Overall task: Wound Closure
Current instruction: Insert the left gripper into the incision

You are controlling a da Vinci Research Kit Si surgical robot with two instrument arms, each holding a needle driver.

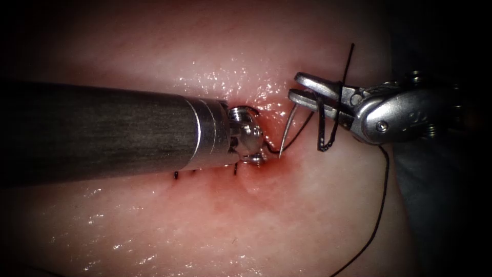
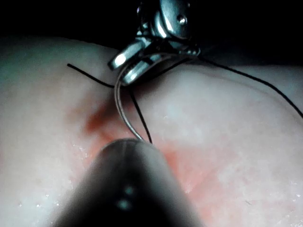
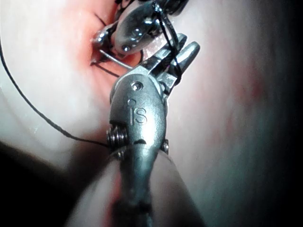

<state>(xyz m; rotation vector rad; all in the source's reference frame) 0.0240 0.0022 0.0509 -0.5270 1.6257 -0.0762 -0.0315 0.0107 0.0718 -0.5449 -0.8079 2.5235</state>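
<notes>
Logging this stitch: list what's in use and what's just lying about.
In use: right tool, jaws parted beside one end of the needle; needle's other end at the tissue beside the left tool, entry and left's hold unclear; thread, looped over the right tool.
Lying about: cut thread ends; red fluid.

Tissue (image 1: 287, 215) pale pink, glossy white glints; red fluid (image 1: 246, 179) staining cut. Thread (image 1: 382, 205) black. Needle (image 1: 288, 128) silver-grey. Left tool (image 1: 256, 154) shaft dark grey, streaked, bright steel collar. Right tool (image 1: 297, 87) polished silver, stamped lettering.
</notes>
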